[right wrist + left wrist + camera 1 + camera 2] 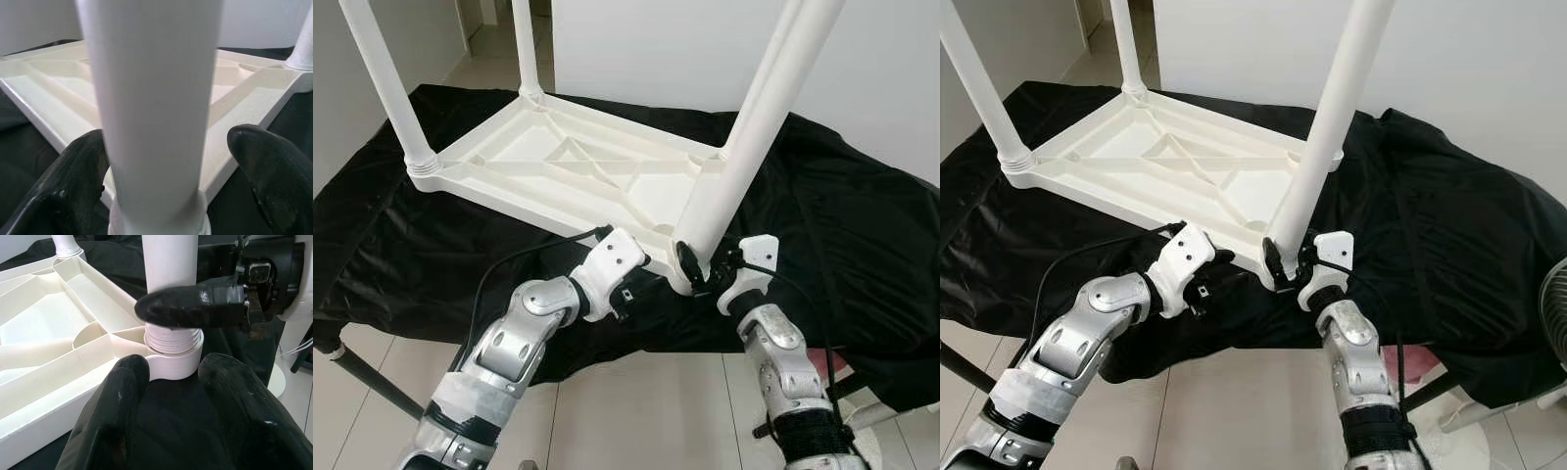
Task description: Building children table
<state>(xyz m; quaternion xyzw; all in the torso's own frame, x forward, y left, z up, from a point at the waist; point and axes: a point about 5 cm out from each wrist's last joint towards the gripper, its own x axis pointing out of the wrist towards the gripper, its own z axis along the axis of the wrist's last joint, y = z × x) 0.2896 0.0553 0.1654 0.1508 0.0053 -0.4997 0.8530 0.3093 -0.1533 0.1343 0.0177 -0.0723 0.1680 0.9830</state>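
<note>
A white plastic children's table (558,162) lies upside down on a black cloth (862,245), its legs pointing up. The nearest leg (734,166) stands in the threaded corner socket (173,340) at the table's near right corner. My right gripper (705,266) straddles the base of this leg, open: in the right wrist view one finger (83,171) touches the leg (156,98) and the other stands just off it. My left gripper (638,282) hovers over the cloth beside the same corner, open and holding nothing, with its fingertips (129,382) just short of the socket.
Two more legs (386,83) (526,44) rise at the table's far left and back, and one more stands behind the held leg. A white wall is close behind. Tiled floor lies below the cloth's near edge, with a fan (1555,313) at the right.
</note>
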